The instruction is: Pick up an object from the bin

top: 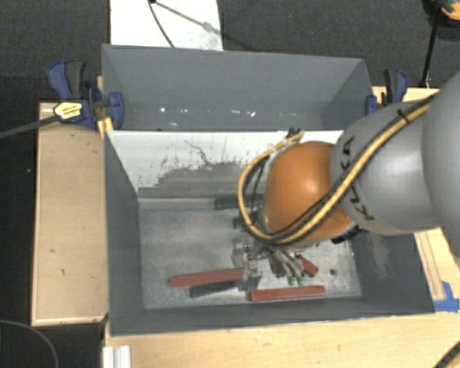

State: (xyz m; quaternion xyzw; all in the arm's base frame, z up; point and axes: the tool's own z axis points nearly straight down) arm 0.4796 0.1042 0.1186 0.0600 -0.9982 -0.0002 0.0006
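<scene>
Apparently the pick was not yet made: nothing could be seen lifted clear of the floor of the grey metal bin (123,228), so the grasp, the lift and the carry out all seemed to be left. The gripper (254,265) was low in the front middle of the bin, under the arm's rounded orange cover (299,182) and its looping yellow cable (249,184). That hardware hid its tip, and whether it was open or closed, or had hold of anything, could not be told.

The nearest things lay in a small cluster around it. A long flat reddish-brown stick (205,279) ran out to the left along the floor, its right end reaching in close beside the gripper. A dark green stick (213,288) lay just in front of that one, nearly parallel to it. A second reddish-brown stick (287,291) rested along the front of the floor, just below and to the right of the gripper. A short red piece (307,267) and a small green bit (295,281) sat near its right side. A dark rod (224,202) lay well apart, toward the back wall. Which of the close ones was the target was a guess; the first reddish-brown stick's near end looked the likeliest.
</scene>
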